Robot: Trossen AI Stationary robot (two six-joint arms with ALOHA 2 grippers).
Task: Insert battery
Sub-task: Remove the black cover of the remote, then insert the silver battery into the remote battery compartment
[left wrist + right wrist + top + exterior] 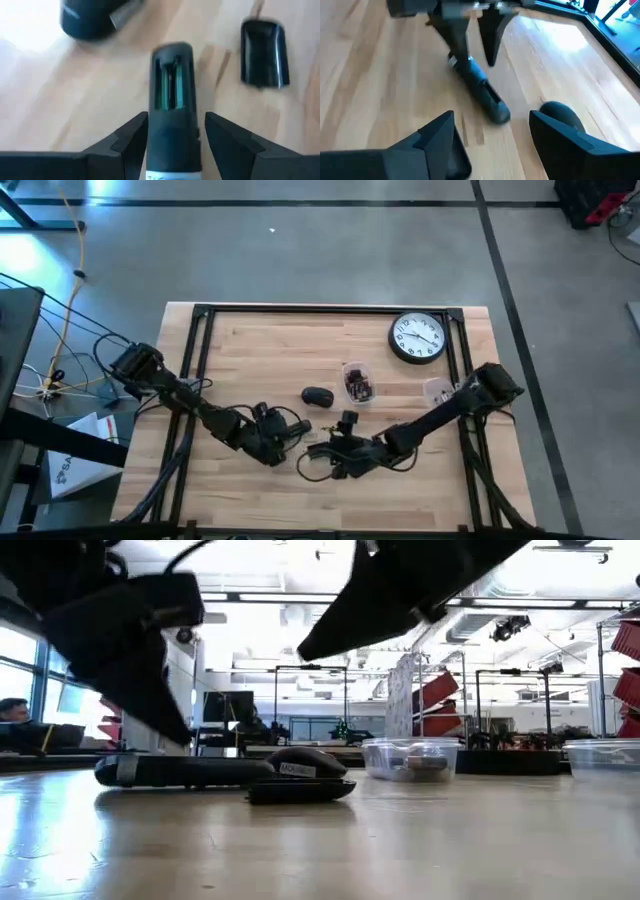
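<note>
You are looking down at a table (300, 345) with both arms reaching in over its front half. The remote (172, 107) is lying flat near the front centre, sitting between the fingers of the left gripper (175, 132). The battery cover (265, 52) is lying apart from the remote, just beside it. The mouse (318, 396) is sitting behind the remote, and a small tub (357, 381) is standing just to its right. The clock (417, 338) is lying farther back on the right. The right gripper (492, 132) is hovering right of the remote, facing it.
</note>
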